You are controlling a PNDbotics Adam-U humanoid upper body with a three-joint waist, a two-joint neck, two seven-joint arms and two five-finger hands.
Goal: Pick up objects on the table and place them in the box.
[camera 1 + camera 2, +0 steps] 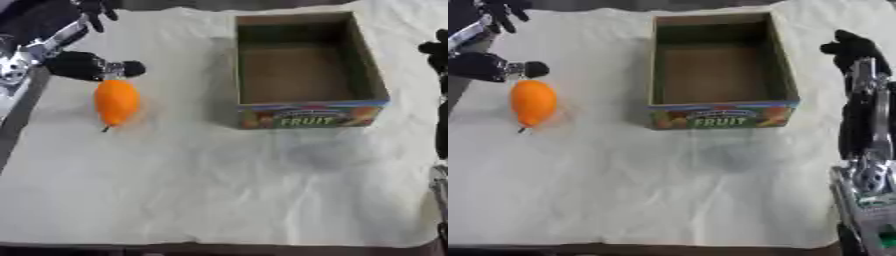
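Observation:
An orange fruit (116,101) with a small stem lies on the white cloth at the left. My left hand (83,66) hangs just behind its top end, open, with one finger (131,68) reaching right over the fruit and nothing held. The open cardboard box (311,116), labelled FRUIT on its front, stands in the upper middle with only its brown floor showing inside. At the table's right edge, my right hand (850,47) is raised with relaxed fingers, to the right of the box and apart from it.
A crumpled white cloth (219,190) covers the table, and its front half holds nothing. The left arm's silver links (39,47) slant up to a black part (94,10) at the top left. The right forearm (868,150) runs down the right edge.

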